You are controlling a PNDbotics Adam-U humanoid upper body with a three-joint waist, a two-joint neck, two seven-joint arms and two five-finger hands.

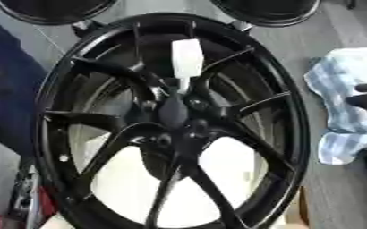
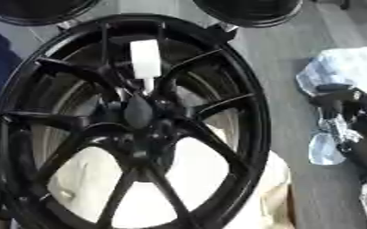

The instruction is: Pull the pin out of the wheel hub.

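Observation:
A large black wheel (image 1: 296, 134) with thin spokes fills the middle of both views. Its hub (image 1: 173, 112) lies a little above centre. A white pin (image 1: 186, 58) with a blocky white head stands in the hub, its thin stem entering just above the hub cap. No hand touches the pin. My right hand (image 2: 345, 103) is well to the right of the wheel, black, held just above a blue-and-white cloth (image 2: 351, 67) with relaxed fingers. My left hand shows in neither view.
Two black round things (image 1: 53, 9) (image 1: 269, 9) stand behind the wheel's far rim. A dark blue mass (image 1: 6, 89) lies at the left. Pale sheeting (image 1: 226, 165) shows through the spokes. Something red (image 1: 44, 206) sits at the lower left. Grey floor (image 1: 335, 192) runs along the right.

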